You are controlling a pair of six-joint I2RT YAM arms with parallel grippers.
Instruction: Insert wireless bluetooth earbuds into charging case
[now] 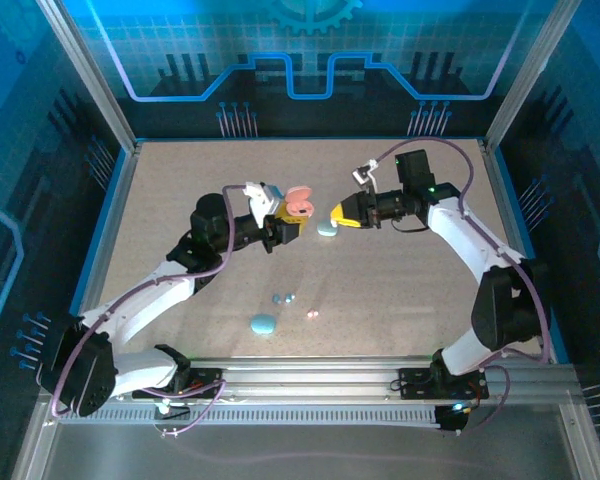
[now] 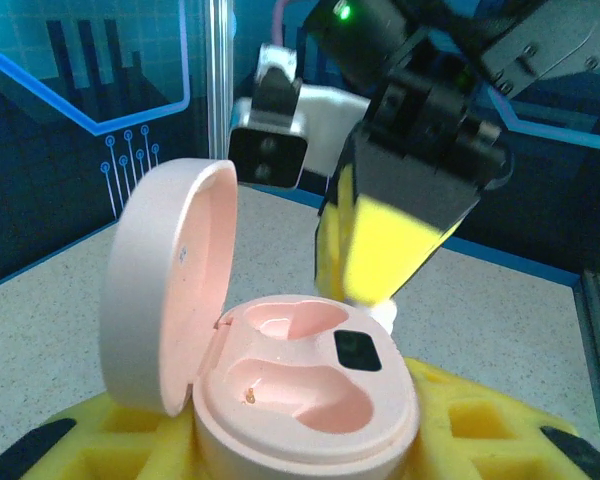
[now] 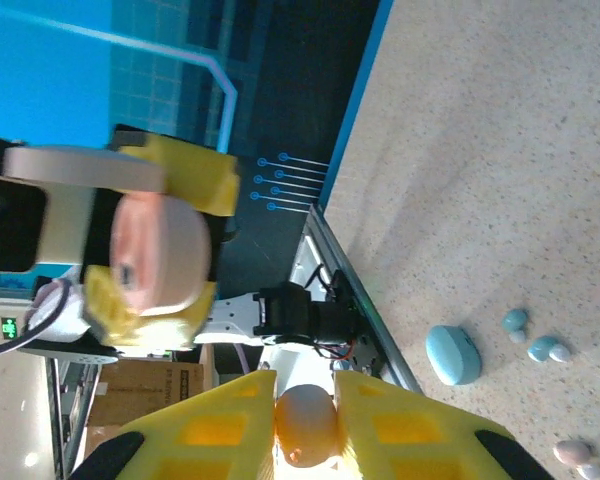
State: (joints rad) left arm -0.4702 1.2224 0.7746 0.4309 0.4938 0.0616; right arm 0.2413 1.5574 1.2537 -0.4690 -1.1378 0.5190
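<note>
Mid-frame, the left gripper clamped the open case; the right gripper, pinching an earbud, needed squaring over an empty socket.

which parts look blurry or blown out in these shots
Left wrist view: the open pink oval charging case is sharp, the right gripper behind it soft and glaring yellow. Right wrist view: the small pink earbud it grips glows overexposed, the speckled table is crisp. Top view: blue-tinted.

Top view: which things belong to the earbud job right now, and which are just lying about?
In the job: open pink case in left gripper; pink earbud pinched in right gripper.
Lying about: blue case, pale teal case, loose earbuds on the table.
</note>
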